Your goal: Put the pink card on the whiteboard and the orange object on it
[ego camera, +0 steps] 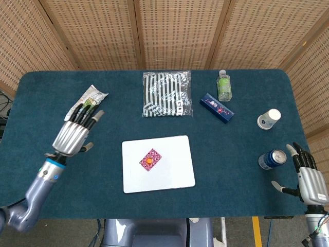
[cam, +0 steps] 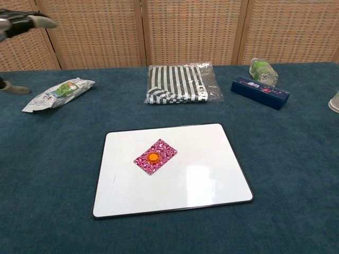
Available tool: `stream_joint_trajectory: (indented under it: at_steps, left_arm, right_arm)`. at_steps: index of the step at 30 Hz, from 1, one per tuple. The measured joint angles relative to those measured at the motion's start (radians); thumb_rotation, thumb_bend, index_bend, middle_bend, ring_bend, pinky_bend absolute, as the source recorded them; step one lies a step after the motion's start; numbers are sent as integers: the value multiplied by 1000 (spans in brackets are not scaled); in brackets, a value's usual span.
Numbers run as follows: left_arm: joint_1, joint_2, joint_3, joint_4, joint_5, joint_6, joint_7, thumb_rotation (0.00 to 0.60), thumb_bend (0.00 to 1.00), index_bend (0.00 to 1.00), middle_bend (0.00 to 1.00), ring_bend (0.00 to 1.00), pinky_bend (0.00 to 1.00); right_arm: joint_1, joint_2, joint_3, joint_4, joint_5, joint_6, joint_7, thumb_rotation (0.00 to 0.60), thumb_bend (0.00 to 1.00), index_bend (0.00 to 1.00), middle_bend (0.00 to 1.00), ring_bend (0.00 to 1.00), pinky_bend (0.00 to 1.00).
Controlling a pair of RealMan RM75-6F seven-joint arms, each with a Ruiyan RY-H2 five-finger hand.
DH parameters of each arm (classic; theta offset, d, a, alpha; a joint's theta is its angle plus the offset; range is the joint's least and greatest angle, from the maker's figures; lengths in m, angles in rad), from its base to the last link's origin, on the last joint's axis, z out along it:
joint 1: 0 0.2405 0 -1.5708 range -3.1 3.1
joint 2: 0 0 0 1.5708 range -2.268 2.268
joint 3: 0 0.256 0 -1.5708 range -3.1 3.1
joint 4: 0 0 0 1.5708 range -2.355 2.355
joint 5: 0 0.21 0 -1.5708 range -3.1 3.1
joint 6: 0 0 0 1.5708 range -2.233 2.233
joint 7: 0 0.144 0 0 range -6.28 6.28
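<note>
Pink card (ego camera: 150,159) lies flat on the whiteboard (ego camera: 175,175), left of the board's centre and rotated diagonal to its edges; orange object (ego camera: 147,161) sits on top of the card, roughly at its middle. Chest view agrees: card (cam: 155,156) on board (cam: 212,174), orange object (cam: 152,157) resting on it, nothing touching either. Left hand (ego camera: 76,131) is released, fingers spread and empty, raised over the bench (ego camera: 247,164) well to the left of the whiteboard, its fingertips near the snack packet (ego camera: 85,104); in the chest view only fingertips show at the top left corner (cam: 21,22). Right hand (ego camera: 307,177) is also empty, fingers extended and apart, at the bench's right front edge just beside the drink can (ego camera: 271,159). Behind the board: striped cloth in a clear bag (ego camera: 166,93), dark blue box (ego camera: 216,107), small bottle lying down (ego camera: 224,85), paper cup (ego camera: 269,119) near the right edge.
</note>
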State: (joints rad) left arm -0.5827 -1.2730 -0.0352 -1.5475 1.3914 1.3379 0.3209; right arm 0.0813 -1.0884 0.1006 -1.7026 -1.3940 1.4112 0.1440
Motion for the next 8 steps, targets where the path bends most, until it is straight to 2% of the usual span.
stream_joint_trajectory:
  at_steps: [5, 8]
  left_arm:
    - [189, 20, 43, 63, -14, 164, -150, 600, 27, 0, 0, 0, 0]
    - [285, 20, 66, 98, -36, 203, -253, 600, 27, 0, 0, 0, 0]
  right_arm:
    - [-1, -3, -1, -1, -2, 5, -13, 600, 53, 0, 0, 0, 0]
    - [-1, -6, -1, -2, -5, 8, -22, 600, 53, 0, 0, 0, 0]
